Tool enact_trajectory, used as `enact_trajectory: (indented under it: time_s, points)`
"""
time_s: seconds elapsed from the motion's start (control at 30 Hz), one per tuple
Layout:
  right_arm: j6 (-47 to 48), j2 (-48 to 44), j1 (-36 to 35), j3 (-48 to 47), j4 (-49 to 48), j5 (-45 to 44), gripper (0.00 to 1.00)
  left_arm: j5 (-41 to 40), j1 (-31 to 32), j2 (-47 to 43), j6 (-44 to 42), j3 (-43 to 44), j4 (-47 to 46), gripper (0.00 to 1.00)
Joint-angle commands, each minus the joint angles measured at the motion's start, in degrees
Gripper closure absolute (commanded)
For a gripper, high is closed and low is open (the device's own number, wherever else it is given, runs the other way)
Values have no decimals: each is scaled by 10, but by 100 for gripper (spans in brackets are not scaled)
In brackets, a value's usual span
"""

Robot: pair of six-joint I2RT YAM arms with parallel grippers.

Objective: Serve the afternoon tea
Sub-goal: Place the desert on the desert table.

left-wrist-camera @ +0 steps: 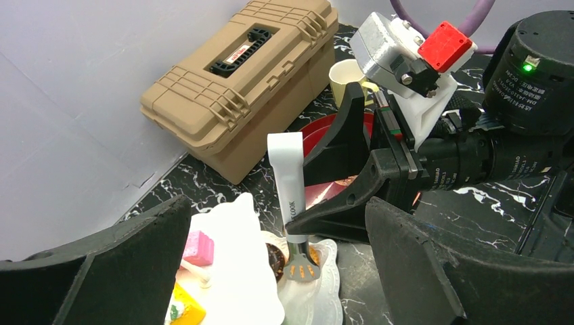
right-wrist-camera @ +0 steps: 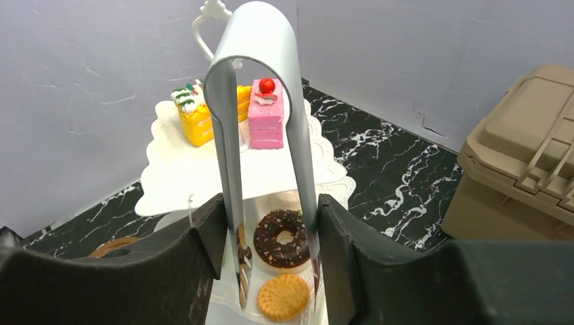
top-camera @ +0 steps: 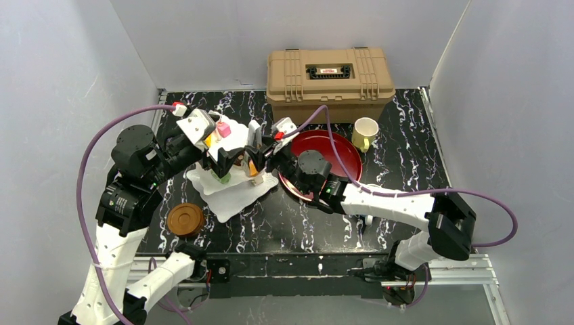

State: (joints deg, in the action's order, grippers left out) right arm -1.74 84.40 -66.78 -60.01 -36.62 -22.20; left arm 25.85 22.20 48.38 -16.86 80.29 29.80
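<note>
The white three-tier stand [right-wrist-camera: 203,177] carries a yellow cake [right-wrist-camera: 193,116] and a pink cake [right-wrist-camera: 265,116] on its top tier. On a lower tier lie a chocolate donut [right-wrist-camera: 282,238] and a round orange biscuit [right-wrist-camera: 283,296]. My right gripper [right-wrist-camera: 269,258] is half open around metal tongs [right-wrist-camera: 298,156], whose tips stand apart on either side of the biscuit. My left gripper [left-wrist-camera: 277,223] hangs wide open over the stand's top tier [left-wrist-camera: 237,271], holding nothing. A cream-yellow mug [top-camera: 365,133] stands at the back right and a brown coaster [top-camera: 185,219] at the front left.
A tan plastic case [top-camera: 329,74] sits against the back wall. A dark red round tray [top-camera: 332,157] lies right of the stand, partly under my right arm. Both arms crowd together over the stand [top-camera: 230,186]. Grey walls close in the left, back and right.
</note>
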Motion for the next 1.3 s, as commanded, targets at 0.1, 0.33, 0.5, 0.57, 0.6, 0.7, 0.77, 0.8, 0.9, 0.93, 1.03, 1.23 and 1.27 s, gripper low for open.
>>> enact_trajectory:
  time_s: [0.1,0.33,0.5,0.57,0.6,0.7,0.77,0.8,0.9,0.93,1.03,1.23,1.27]
  points:
    - [-1,-24,-1,0,-64,-15,42,-1,-1,-3,1,3,-8,1]
    - [11,-64,-1,11,-60,-32,55,-4,-1,-4,-2,6,-5,1]
    - [36,-126,0,39,-2,-66,58,-1,-1,-2,0,7,-7,1]
    - [38,-151,4,59,22,-80,59,0,-1,-1,1,6,-7,1]
    - [37,-163,8,70,36,-86,60,1,-1,-1,1,7,-7,1]
    - [30,-195,19,117,78,-113,60,3,-1,0,0,9,-6,1]
    - [22,-217,31,151,99,-128,60,3,-1,0,1,10,-5,1]
    - [15,-229,36,168,107,-136,59,3,-1,0,1,10,-4,1]
    - [-18,-264,57,210,136,-152,59,3,-1,0,0,8,-3,1]
    - [-27,-275,63,220,149,-157,59,3,-1,0,0,10,-3,1]
    - [-52,-308,73,238,189,-166,58,3,-1,0,0,9,-4,1]
    - [-84,-344,74,263,243,-182,57,3,-1,0,1,5,-8,1]
    - [-87,-346,74,267,244,-185,57,3,-1,0,1,4,-9,1]
